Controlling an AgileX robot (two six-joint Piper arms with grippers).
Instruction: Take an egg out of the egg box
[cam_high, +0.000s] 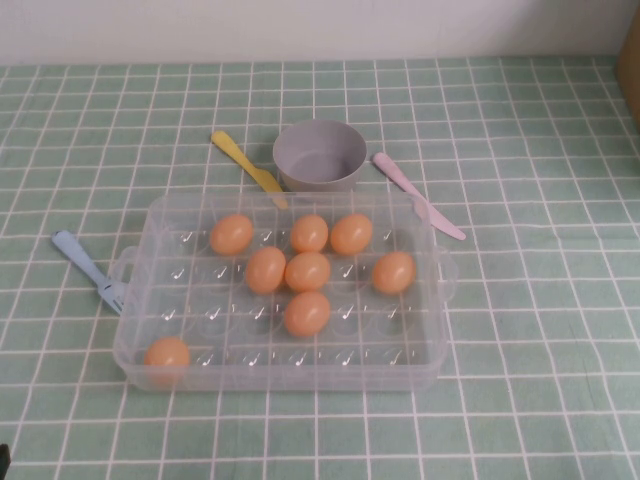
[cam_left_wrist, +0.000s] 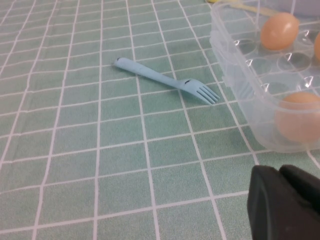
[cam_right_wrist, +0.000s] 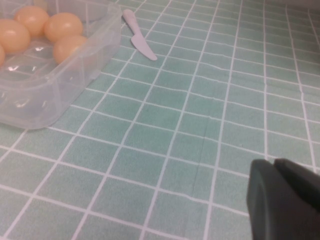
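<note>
Wrist views alone show left gripper (cam_left_wrist: 286, 200), right gripper (cam_right_wrist: 285, 197).

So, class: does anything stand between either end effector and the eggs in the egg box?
Nothing visible does. The egg box is lidless, its eggs, such as the corner egg, exposed from above. The left end effector and right end effector hang over bare tablecloth beside it. The blue fork lies aside.

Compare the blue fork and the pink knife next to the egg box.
Colour: the blue fork is light blue, the pink knife pale pink. Side: fork lies off the egg box's left handle, knife past its far right corner, beside the grey bowl. Both lie flat on the cloth. Left gripper and right gripper hover apart from both.
</note>
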